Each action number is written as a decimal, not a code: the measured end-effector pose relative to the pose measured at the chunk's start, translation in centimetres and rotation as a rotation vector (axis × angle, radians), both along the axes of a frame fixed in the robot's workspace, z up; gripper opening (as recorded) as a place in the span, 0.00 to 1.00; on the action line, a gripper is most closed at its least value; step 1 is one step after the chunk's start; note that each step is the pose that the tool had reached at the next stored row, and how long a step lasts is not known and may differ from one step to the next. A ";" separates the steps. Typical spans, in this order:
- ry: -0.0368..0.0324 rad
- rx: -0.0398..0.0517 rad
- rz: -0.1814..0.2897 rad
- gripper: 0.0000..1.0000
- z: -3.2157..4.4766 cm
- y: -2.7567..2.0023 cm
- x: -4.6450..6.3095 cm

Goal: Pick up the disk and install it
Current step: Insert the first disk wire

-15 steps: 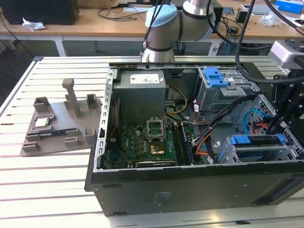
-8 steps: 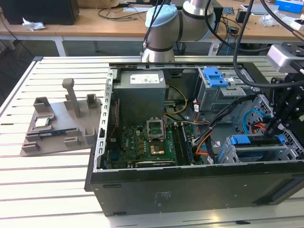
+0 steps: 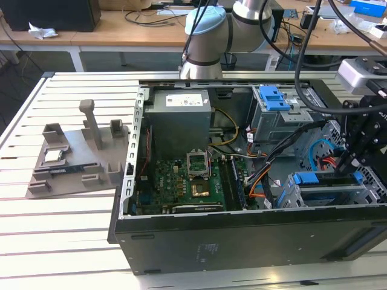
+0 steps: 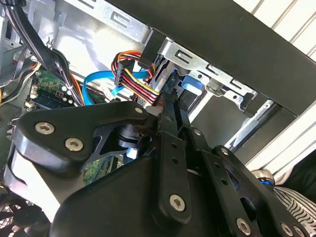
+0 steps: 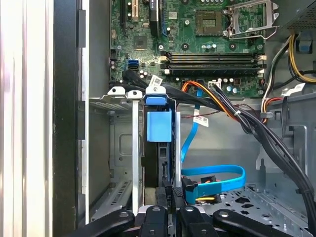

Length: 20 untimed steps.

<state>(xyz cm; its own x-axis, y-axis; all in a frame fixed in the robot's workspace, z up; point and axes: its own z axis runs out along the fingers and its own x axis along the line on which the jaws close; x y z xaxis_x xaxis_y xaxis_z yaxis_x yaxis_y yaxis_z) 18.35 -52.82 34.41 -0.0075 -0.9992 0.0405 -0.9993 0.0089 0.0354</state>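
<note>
The disk sits in the drive cage at the case's front corner, on the exterior view's right, with its blue carrier bracket showing. In the first wrist view the disk stands edge-on between two metal rails, blue tab outermost. My gripper reaches down to it from above. Its two fingers lie close together, shut, and the tips rest against the end of the disk just behind the blue tab. In the second wrist view the gripper points at the blue bracket inside the cage.
The open black computer case lies on a slatted white table. Inside are the motherboard, a grey power supply, a second cage with a blue latch, a blue cable and black cable bundles. A grey fixture with a chip stands left.
</note>
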 end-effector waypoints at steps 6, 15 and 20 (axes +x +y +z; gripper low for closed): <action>0.0000 0.0012 0.001 0.16 -0.08 -0.11 -0.1; 0.0000 0.0028 -0.003 0.16 0.25 -0.12 -0.1; 0.0005 0.0028 -0.006 0.16 0.14 -0.05 -0.1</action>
<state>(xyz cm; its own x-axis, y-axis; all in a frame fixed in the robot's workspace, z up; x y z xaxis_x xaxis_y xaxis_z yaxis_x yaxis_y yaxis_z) 18.25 -52.87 34.55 -0.0136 -0.9992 0.0377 -0.9992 0.0149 0.0359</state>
